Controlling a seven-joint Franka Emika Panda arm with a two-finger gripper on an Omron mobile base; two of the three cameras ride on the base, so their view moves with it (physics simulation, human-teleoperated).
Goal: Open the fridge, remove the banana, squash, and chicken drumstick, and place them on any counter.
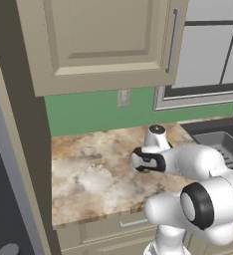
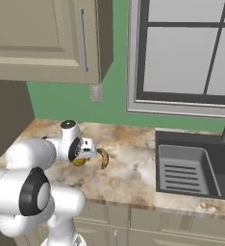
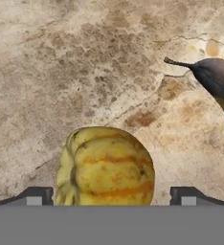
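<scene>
Releasing: gripper [image 3: 112,195] jaws spread, clear of squash [image 3: 106,165], lower centre.
Squash: resting on counter [image 3: 61,72].
Banana [image 3: 219,79]: right edge, already delivered.

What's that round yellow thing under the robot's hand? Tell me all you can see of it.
It is a squash: round, ribbed, yellow-olive with orange streaks. It sits on the mottled stone counter, between the hand's two open fingertips, which stand clear of its sides. A dark-tipped banana lies nearby, apart from it. From the right base camera it peeks out beneath the hand.
</scene>
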